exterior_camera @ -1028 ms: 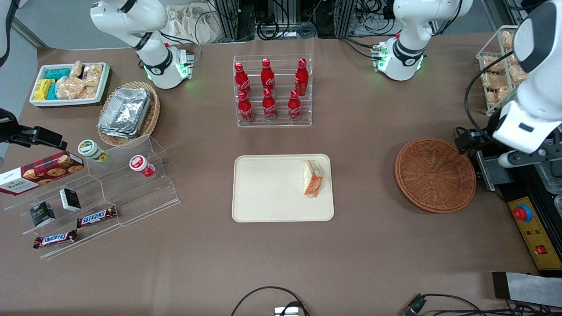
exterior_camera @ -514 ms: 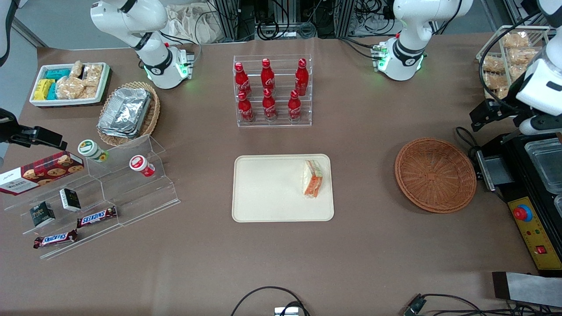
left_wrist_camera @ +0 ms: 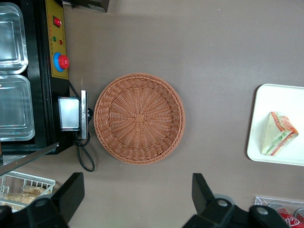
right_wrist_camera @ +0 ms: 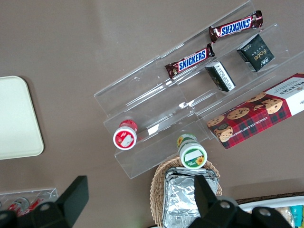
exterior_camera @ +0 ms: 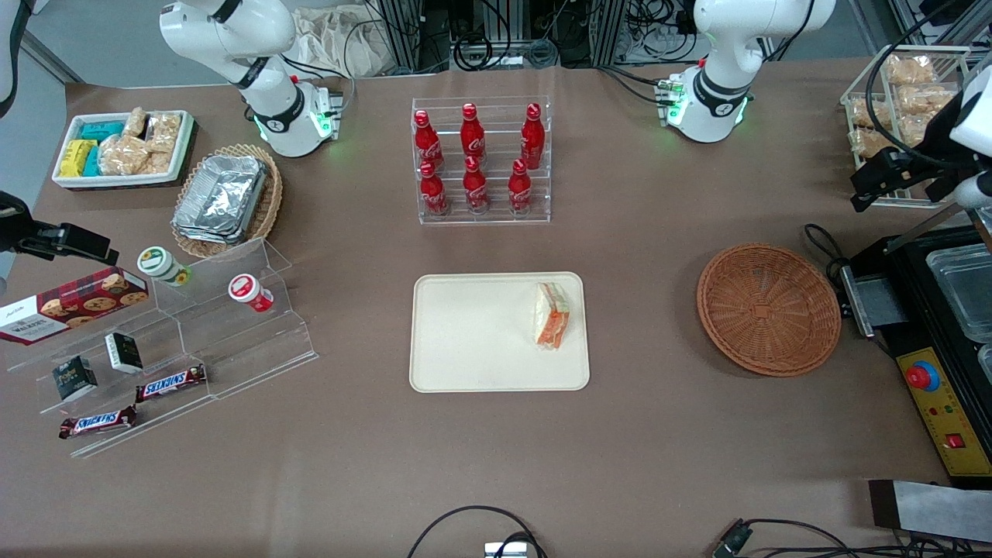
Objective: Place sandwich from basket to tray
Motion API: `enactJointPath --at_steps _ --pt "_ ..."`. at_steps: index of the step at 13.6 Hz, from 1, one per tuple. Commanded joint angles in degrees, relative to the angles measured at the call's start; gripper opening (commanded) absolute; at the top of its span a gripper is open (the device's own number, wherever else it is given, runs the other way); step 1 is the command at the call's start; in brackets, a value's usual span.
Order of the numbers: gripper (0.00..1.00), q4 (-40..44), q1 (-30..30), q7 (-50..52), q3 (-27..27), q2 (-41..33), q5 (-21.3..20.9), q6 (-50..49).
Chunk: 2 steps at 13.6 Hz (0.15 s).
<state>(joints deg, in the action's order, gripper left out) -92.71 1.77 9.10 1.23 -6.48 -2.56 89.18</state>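
Note:
The sandwich (exterior_camera: 552, 315) (left_wrist_camera: 279, 134), a white wedge with orange and green filling, lies on the cream tray (exterior_camera: 480, 333) (left_wrist_camera: 266, 118), near the tray edge that faces the basket. The round reddish-brown wicker basket (exterior_camera: 767, 308) (left_wrist_camera: 138, 118) stands empty on the table toward the working arm's end. My gripper (exterior_camera: 891, 177) (left_wrist_camera: 137, 190) hangs high above the table, farther from the front camera than the basket and near the wire rack. Its fingers (left_wrist_camera: 71, 187) are spread wide and it is open, with only bare table between them.
A black control box with a red button (exterior_camera: 922, 377) and clear containers sits beside the basket. A wire rack of bagged snacks (exterior_camera: 891, 116) stands under my arm. A cola bottle rack (exterior_camera: 480, 163), an acrylic step display (exterior_camera: 194, 341), a foil-container basket (exterior_camera: 225, 198) and a white bin (exterior_camera: 124, 147) lie elsewhere.
My arm has pulled back from beside the basket, moving away from the front camera toward the snack rack. The sandwich, tray and basket have not moved.

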Motion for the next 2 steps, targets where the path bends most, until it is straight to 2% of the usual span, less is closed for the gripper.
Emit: enactJointPath --at_steps 1,2 --pt "1.00 -0.80 1.04 -0.67 -0.88 -1.70 0.71 -1.11" --pt "1.00 -0.54 1.04 -0.75 -0.88 -1.61 0.80 -1.63"
